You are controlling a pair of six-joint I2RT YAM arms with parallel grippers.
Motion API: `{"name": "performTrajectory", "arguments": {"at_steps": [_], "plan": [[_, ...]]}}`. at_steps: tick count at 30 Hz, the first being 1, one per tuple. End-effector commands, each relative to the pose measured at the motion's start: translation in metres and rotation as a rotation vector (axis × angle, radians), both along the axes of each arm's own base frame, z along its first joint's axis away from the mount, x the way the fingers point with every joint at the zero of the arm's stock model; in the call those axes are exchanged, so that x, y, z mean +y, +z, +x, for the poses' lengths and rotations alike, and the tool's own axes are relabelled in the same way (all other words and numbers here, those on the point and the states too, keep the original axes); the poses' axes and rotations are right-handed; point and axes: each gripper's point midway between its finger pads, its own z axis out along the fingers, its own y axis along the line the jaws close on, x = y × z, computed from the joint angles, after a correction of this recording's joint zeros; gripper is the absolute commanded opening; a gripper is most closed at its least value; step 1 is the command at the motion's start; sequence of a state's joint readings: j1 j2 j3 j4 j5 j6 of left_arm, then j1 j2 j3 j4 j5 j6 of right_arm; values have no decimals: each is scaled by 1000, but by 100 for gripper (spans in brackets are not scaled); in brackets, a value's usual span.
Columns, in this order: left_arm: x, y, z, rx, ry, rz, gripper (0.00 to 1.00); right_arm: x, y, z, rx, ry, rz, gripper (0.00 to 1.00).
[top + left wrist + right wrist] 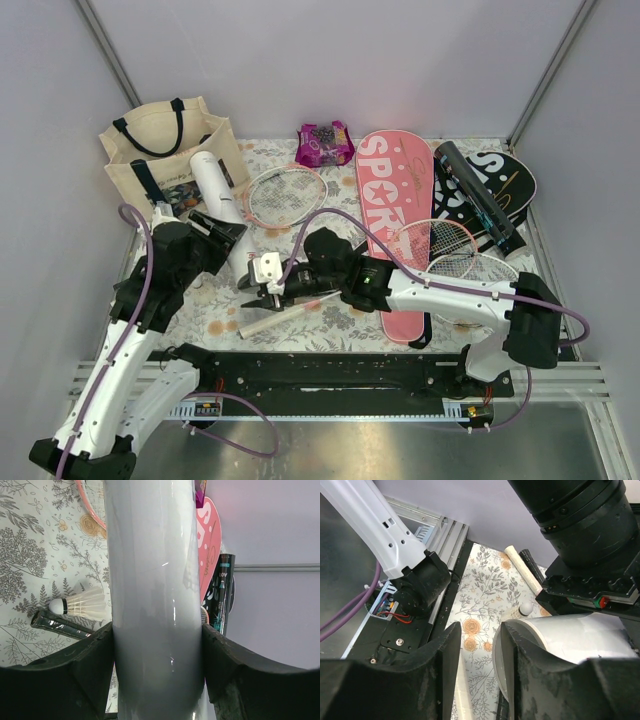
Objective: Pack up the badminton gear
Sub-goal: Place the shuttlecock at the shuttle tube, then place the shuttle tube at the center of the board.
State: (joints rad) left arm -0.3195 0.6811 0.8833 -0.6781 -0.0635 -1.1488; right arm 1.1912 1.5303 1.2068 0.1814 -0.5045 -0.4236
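Tube clamped, mouth crowded

Top view: left pincer [222,232] is clamped on the white tube [212,175], which slants from the tote [160,150] toward the right pincer [252,288]. A racket handle [285,318] lies on the surface [330,335] just beside that pincer. The pink cover [395,210] and two rackets [445,250] lie by the right arm.

Left wrist: both fingers press the tube's sides. A shuttlecock [82,604] lies loose beside it, and the black tube [222,595] is well apart.

Right wrist: the jaws stand apart at the tube's open mouth, with nothing seen held. I cannot tell whether a finger touches the rim. A nudge there could twist the tube in the left grip. A shuttlecock fed off-centre could catch the rim and drop. The handle and the left arm crowd the approach.
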Motion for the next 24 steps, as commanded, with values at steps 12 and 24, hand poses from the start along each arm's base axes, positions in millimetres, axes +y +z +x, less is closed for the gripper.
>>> {"name": "performTrajectory", "arguments": {"at_steps": [12, 24], "plan": [[-20, 23, -18, -75, -184, 73, 0, -77, 83, 4, 201, -197, 192, 59], [-44, 52, -40, -106, -390, 54, 0, -112, 75, 53, 68, -506, 223, 76]]}}
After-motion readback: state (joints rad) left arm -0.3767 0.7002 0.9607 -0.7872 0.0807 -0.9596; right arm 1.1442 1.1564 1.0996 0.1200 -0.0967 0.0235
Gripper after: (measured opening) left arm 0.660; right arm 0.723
